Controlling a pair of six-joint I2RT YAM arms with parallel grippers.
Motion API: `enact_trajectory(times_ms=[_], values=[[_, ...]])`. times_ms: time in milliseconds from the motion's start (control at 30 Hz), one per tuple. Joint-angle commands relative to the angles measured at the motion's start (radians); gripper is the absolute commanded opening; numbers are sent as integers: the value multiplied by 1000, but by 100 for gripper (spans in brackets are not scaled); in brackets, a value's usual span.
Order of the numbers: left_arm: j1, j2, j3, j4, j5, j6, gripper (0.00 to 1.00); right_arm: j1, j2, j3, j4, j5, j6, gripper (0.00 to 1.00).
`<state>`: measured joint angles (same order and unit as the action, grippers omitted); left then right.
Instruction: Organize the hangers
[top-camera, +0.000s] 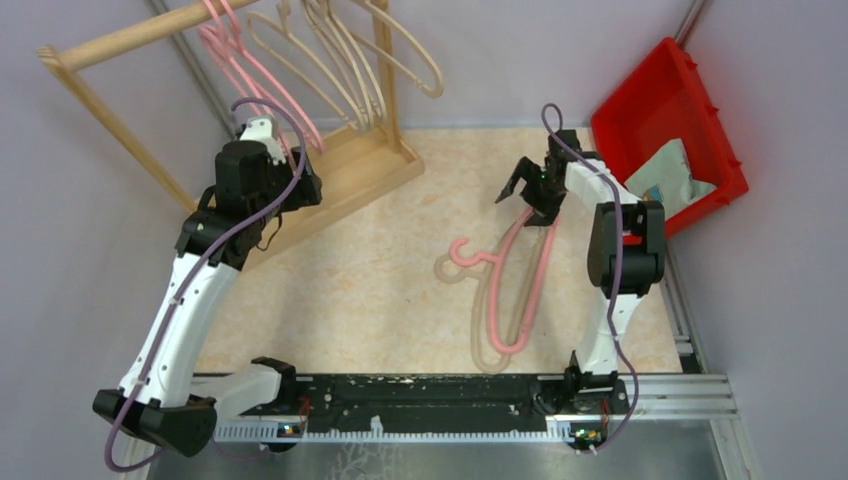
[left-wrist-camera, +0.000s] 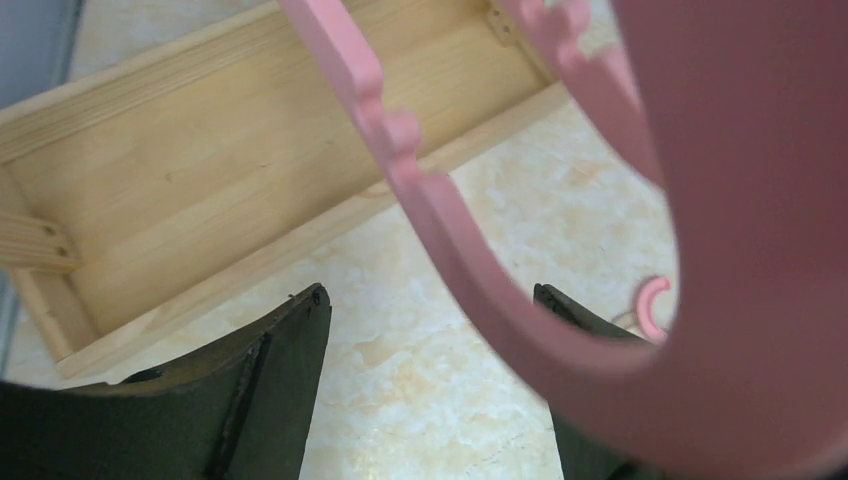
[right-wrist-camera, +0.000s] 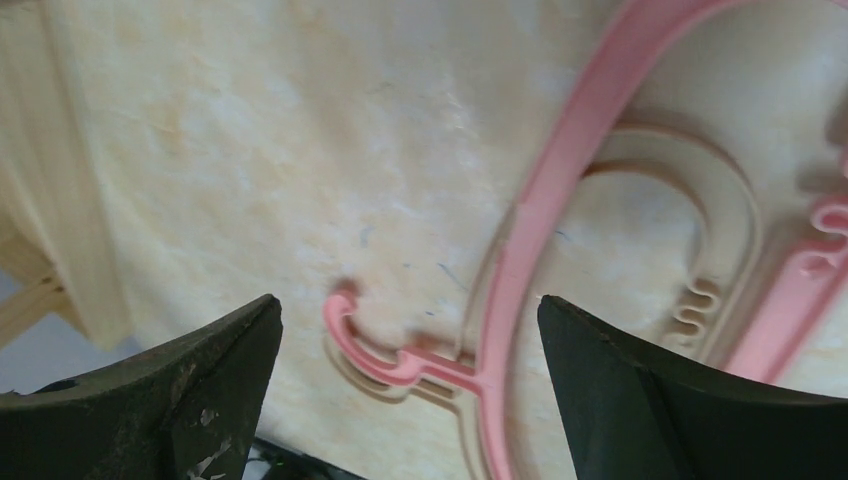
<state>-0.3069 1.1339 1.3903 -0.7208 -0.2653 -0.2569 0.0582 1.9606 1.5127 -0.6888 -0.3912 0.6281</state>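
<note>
Beige marbled table (top-camera: 380, 290). Centre frame: pink hanger (top-camera: 525, 290) lying over beige hanger (top-camera: 478, 350). Above its upper end sits my right gripper (top-camera: 527, 195), jaws wide, holding nothing. Upper left: left gripper (left-wrist-camera: 430, 295), likewise spread and empty, beside rack (top-camera: 130, 35) with hung hangers (top-camera: 330, 60). Step, I judge: pickup. Next: descend squarely, close on pink.

Pale lilac walls (top-camera: 70, 230) close round my cream marbled desk (top-camera: 390, 300) under even light. A light wooden rack (top-camera: 352, 165) stands far left, a red bin (top-camera: 655, 105) far right.
</note>
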Motion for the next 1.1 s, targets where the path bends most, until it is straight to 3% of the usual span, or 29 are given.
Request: enact_trajectory(times_ms=[0,333,467,500,833,967,1067], values=[[1,-102,-102,175,197,-5,80,22,-72,-61,-34,170,-106,98],[-12,-140,-214,272,380,-25,77,63,25,-4,-25,310,-115,79],[-37,-162,-292,298,410,-71,75,84,63,32,-25,358,-117,49],[-45,-168,-310,302,413,-79,75,89,73,41,-27,366,-119,45],[-92,-182,-404,323,473,-76,75,107,109,9,-22,396,-119,35],[-98,-181,-421,339,500,-78,75,107,92,-17,-11,379,-115,9],[-107,-184,-430,354,531,-70,75,107,50,-25,-2,355,-102,0]])
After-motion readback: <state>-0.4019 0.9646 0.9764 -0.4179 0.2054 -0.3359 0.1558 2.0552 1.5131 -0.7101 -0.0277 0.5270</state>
